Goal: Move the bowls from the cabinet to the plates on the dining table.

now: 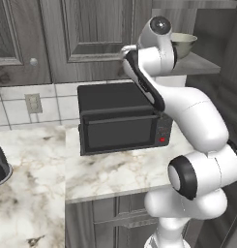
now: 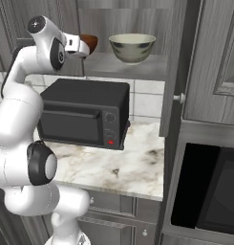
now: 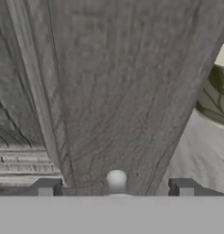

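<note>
The grey wood-grain cabinet (image 2: 137, 19) stands open above the counter. On its shelf (image 2: 142, 64) sit the glossy cream-green bowl (image 2: 132, 47) (image 1: 184, 44) and, to its left, the dark reddish-brown bowl (image 2: 91, 42). My gripper (image 2: 82, 48) is raised beside the brown bowl. In the hand view my gripper (image 3: 115, 188) is open, its fingertips (image 3: 45, 187) on either side of a small round knob (image 3: 116, 179) on a cabinet door (image 3: 109, 91). The cream-green bowl (image 3: 216, 93) shows past that door's right edge. The plates and the dining table are out of view.
A black toaster oven (image 1: 122, 118) (image 2: 82, 115) stands on the marble counter (image 1: 120, 174) right under the shelf. An open cabinet door (image 2: 178, 67) with a knob (image 2: 177, 98) juts out at the right. A black built-in oven (image 2: 209, 191) is lower right.
</note>
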Controlling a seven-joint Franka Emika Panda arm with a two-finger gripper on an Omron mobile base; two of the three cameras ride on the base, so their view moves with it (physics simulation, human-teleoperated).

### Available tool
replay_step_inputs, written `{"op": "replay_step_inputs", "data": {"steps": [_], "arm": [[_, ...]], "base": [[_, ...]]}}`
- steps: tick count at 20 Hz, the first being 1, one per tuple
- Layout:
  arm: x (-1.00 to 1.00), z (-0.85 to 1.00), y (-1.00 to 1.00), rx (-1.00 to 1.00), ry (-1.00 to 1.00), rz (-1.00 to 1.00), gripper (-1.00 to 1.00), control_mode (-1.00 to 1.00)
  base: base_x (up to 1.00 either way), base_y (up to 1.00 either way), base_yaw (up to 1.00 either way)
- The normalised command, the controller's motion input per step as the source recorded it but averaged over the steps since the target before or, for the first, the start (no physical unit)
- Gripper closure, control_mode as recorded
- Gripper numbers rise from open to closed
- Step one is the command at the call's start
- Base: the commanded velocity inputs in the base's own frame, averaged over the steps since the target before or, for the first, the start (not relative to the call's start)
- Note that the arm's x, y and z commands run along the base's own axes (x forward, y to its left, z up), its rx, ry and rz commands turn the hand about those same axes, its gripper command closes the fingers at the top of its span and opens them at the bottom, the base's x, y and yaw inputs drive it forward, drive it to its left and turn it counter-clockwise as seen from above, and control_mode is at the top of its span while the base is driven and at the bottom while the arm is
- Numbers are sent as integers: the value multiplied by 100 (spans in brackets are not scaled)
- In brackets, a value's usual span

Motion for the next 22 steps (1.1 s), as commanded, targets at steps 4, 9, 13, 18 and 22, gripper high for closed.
{"op": "replay_step_inputs", "data": {"steps": [4,9,13,18,22], "arm": [[19,1,0,0,0,0,100,-100],[4,0,0,0,-3,0,100,-100],[0,0,1,0,-6,0,100,-100],[-14,0,10,0,-9,0,100,-100],[-31,0,14,1,-11,0,100,-100]], "base": [[0,0,0],[0,0,0],[0,0,0],[0,0,0],[0,0,0]]}}
